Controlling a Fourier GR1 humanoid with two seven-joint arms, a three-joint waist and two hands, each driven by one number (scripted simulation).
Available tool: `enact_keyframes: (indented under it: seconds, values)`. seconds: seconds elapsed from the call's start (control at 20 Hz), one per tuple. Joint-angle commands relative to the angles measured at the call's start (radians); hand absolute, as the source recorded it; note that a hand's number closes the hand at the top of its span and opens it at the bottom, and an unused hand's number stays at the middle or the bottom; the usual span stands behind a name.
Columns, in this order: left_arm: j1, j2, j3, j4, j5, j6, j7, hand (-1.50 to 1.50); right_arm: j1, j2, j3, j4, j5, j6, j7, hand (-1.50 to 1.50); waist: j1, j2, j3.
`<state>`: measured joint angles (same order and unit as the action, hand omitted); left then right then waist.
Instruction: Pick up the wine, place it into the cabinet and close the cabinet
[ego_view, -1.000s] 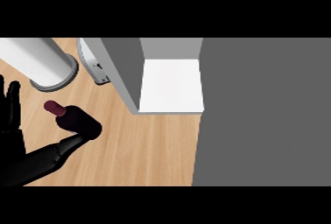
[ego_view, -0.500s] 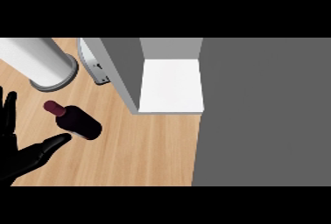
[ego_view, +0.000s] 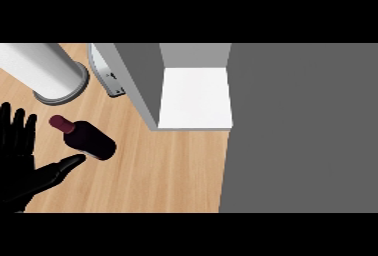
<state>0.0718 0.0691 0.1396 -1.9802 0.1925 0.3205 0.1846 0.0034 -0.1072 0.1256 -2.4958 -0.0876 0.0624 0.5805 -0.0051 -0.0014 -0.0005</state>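
— Where's the wine bottle?
— On the counter, near its left edge, between the hand's spread fingers and thumb, thumb tip touching it, nothing gripped.

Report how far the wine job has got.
Done: only that the cabinet door stands open, white shelf showing. In hand: an open robot hand sits beside the wine bottle on the wooden counter, thumb at the bottle's base, not gripping. Left: grasp, lift, place inside the cabinet, close the door.
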Motion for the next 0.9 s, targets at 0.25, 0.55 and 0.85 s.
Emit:
enact_keyframes:
  seconds: [0.25, 0.55, 0.85]
  values:
    - [-0.011, -0.04, 0.053, 0.244, 0.0, -0.047, -0.241, -1.5, -0.027, 0.013, 0.016, -0.129, -0.008, -0.027, 0.088, -1.5, 0.0, 0.001, 0.0]
    - [0.03, -0.02, 0.091, 0.249, 0.053, -0.093, -0.243, -1.5, -0.017, -0.013, -0.036, -0.173, -0.049, -0.02, 0.116, -1.5, 0.002, -0.001, 0.0]
    - [0.024, 0.011, 0.16, 0.391, 0.114, -0.182, -0.345, -1.5, -0.023, 0.006, -0.044, -0.069, -0.045, 0.012, 0.023, -1.5, 0.005, 0.001, 0.0]
